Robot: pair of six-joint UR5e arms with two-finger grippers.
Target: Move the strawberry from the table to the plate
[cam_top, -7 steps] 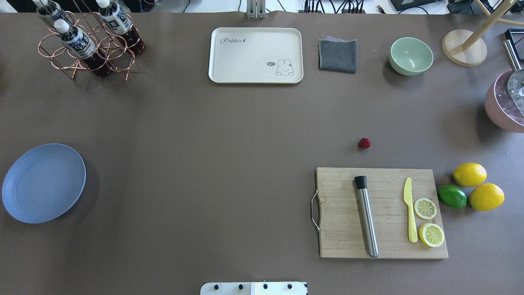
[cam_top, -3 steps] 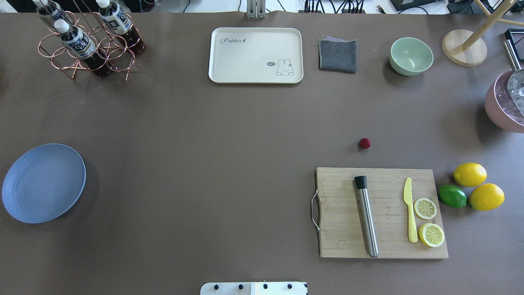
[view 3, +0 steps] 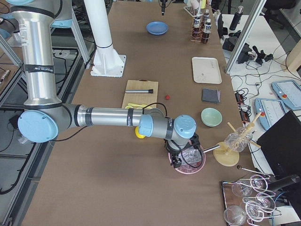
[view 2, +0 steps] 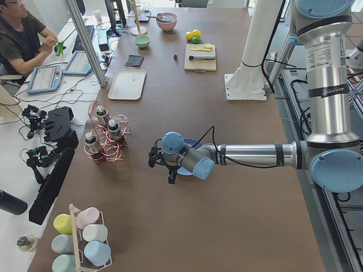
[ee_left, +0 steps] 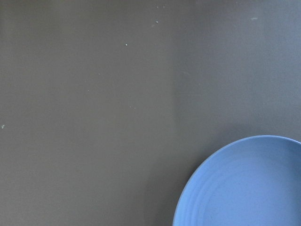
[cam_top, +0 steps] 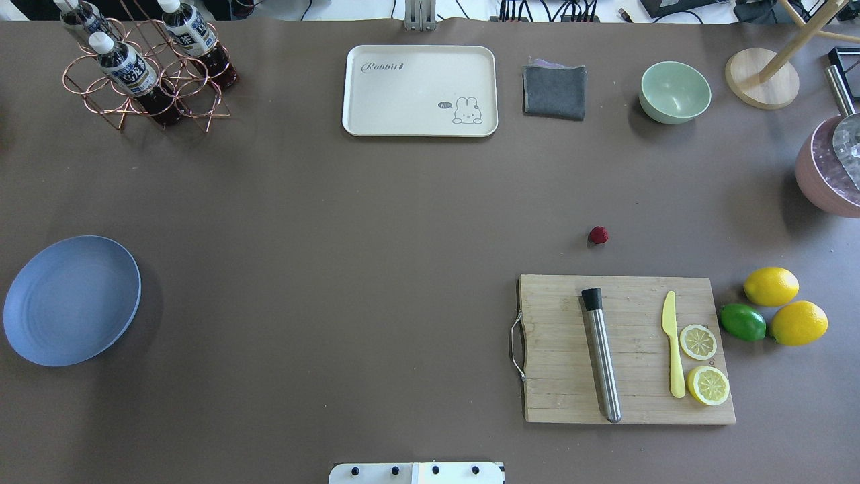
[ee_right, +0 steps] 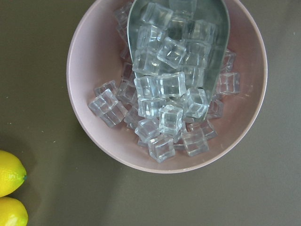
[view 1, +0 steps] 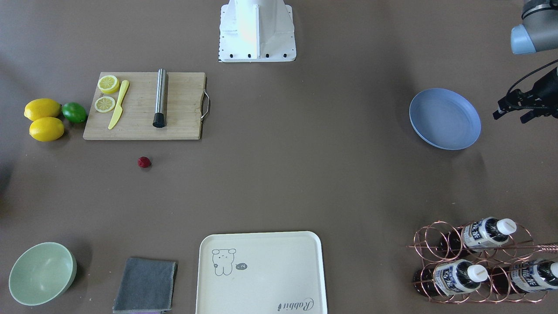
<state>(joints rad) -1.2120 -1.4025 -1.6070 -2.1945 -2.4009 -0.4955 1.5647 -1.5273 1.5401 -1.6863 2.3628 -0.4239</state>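
**Front-facing view.** The strawberry (view 1: 144, 162), small, dark red and bumpy, lies on the bare table (view 1: 305, 152), a matte brown-grey sheet. It is just off the long edge of the bamboo cutting board (view 1: 183, 109) that faces away from the robot. The plate (view 1: 444, 118), round, shallow and matte blue, sits well apart from it, near the table's end on the robot's left. Near the plate, at the picture's edge, hangs the black left gripper (view 1: 502, 109). Its jaws are parted.

**Overhead view.** On the board lie a brushed-steel muddler (cam_top: 603, 356), a yellow plastic knife (cam_top: 672, 349) and two lemon slices (cam_top: 698, 341). Off its short edge sit two glossy lemons (cam_top: 770, 286) and a lime (cam_top: 742, 322). Along the far edge stand a copper wire rack (cam_top: 144, 81) of bottles (cam_top: 127, 67), a cream tray (cam_top: 420, 91), a folded grey cloth (cam_top: 554, 91) and a pale green bowl (cam_top: 674, 92). Nothing differs from a second ago: berry, plate and board lie where they lay.

**Left side view.** The left arm (view 2: 255, 154) reaches level over the plate. A person (view 2: 22, 39) sits at a cluttered desk alongside the table.

**Right side view.** The right gripper (view 3: 178, 160) hangs over a pink bowl (view 3: 197, 165) at the table's end on the robot's right. Its jaws are open.

**Left wrist view.** The plate's ringed rim fills the lower right corner, with bare table around it.

**Right wrist view.** The pink bowl holds clear ice cubes (ee_right: 164, 89) and a metal scoop (ee_right: 214, 12).
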